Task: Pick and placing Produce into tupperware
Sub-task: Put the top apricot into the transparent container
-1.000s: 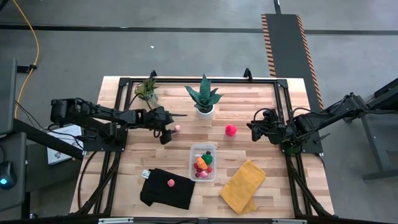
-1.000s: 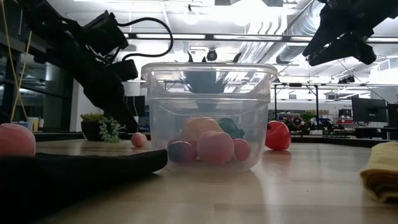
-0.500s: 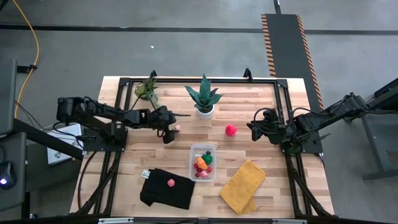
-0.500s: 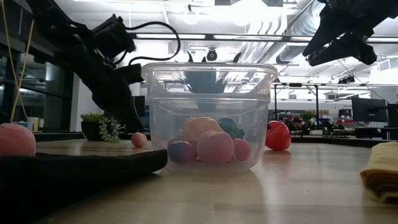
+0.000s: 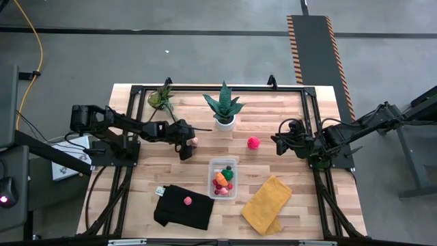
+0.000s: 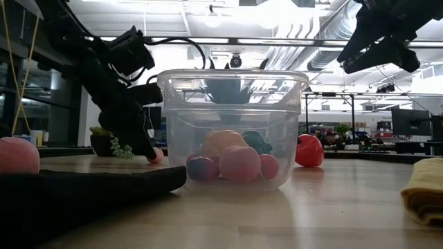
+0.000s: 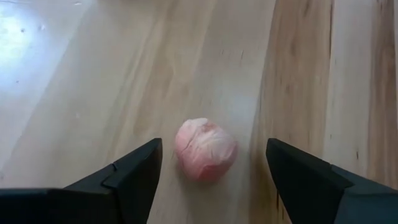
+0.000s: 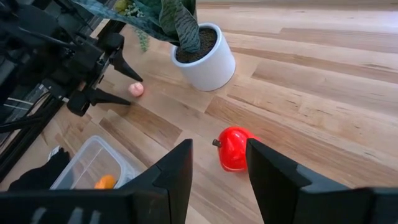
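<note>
Tupperware [image 5: 223,178] is set just below the table's middle, toward 6 o'clock, standing free on bare wood on all four sides. Several pieces of produce are held inside it [image 6: 232,131]: an orange piece [image 5: 220,177], a green one [image 5: 228,173], and small red and pink pieces along the wall nearest the front edge. Three pieces are left outside. A small pink piece [image 5: 194,141] lies on the boards at 10 o'clock from the container, a red piece [image 5: 253,142] at 1 o'clock from it, and a pink-red piece [image 5: 187,200] is seen on the black cloth [image 5: 183,207] at 8 o'clock.

The left gripper [image 5: 188,144] is lowered at the small pink piece [image 7: 205,149], its fingers [image 7: 133,173] spread wide on either side and not touching it; open wood is seen around the piece in the left wrist view. The right gripper [image 5: 276,143] is held above the table near its right rail, at 3 o'clock from the red piece [image 8: 234,148], jaws partly apart with nothing between them.

Open board is found between the container and the white-potted plant [image 5: 224,108] at 12 o'clock. A yellow cloth [image 5: 266,204] is laid at 4 o'clock from the container, near the front edge. A smaller plant [image 5: 161,98] is placed by the far left corner of the black frame [image 5: 218,87].
</note>
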Robot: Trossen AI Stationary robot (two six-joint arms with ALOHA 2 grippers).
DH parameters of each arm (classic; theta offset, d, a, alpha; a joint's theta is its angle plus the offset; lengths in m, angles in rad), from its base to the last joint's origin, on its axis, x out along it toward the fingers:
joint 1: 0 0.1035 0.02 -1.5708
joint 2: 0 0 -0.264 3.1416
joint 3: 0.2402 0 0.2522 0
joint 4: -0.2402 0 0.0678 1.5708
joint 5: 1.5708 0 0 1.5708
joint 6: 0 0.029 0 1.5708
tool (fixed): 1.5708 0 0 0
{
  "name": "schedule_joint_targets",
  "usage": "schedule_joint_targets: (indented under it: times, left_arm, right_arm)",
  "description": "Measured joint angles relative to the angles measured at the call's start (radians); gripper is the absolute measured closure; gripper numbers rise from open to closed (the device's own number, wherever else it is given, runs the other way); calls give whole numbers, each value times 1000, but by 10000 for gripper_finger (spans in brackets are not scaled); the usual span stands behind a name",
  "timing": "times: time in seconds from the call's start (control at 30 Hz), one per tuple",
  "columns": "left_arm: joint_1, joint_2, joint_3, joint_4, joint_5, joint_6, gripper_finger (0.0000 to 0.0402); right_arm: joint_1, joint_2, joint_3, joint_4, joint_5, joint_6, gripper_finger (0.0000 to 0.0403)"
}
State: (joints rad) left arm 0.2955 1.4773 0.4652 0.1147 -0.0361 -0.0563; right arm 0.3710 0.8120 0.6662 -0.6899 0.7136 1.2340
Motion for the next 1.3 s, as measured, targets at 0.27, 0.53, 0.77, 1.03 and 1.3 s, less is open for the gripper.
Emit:
schedule_joint_targets:
  times: [0.27, 0.53, 0.77, 1.03, 1.3]
  left_arm:
    - [0, 0, 0, 14, -28, 0, 140]
    - [0, 11, 0, 15, -16, -6, 163]
    - [1, 52, 2, 26, 14, -38, 179]
    - [0, 56, -1, 70, 3, -57, 192]
    - [0, 56, -1, 68, 2, -58, 202]
  right_arm:
    - [0, 0, 0, 0, 0, -2, 261]
    - [0, 0, 0, -1, 0, -3, 261]
    - [0, 0, 0, -1, 0, -3, 261]
    - [0, 0, 0, -1, 0, -1, 261]
    - [0, 0, 0, -4, 0, -3, 261]
